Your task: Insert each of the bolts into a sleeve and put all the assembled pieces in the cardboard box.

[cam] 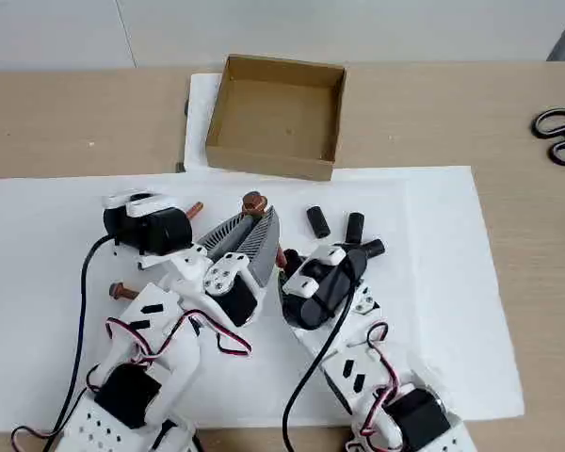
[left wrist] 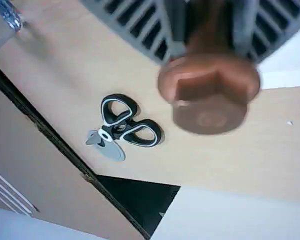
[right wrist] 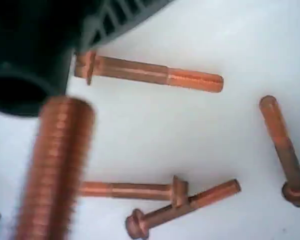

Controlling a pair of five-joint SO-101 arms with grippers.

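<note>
My left gripper [cam: 252,231], with grey ribbed fingers [left wrist: 135,25], is shut on a copper bolt [left wrist: 210,92] just below its hex head [cam: 254,201]. The bolt's threaded end [right wrist: 55,170] hangs close in front of the open mouth of a black sleeve [right wrist: 20,75], which is raised off the paper in my right gripper [cam: 284,264]. That gripper is just to the right of the left one's fingers. Two black sleeves [cam: 317,222] [cam: 355,227] and a third [cam: 372,249] lie on the white paper. Several loose bolts [right wrist: 147,73] rest below. The cardboard box [cam: 217,113] stands open behind.
Two more bolts [cam: 196,209] [cam: 122,291] lie on the white paper [cam: 433,217] beside the left arm. Black scissors [cam: 560,137] [left wrist: 125,127] sit on the wooden table at the far right.
</note>
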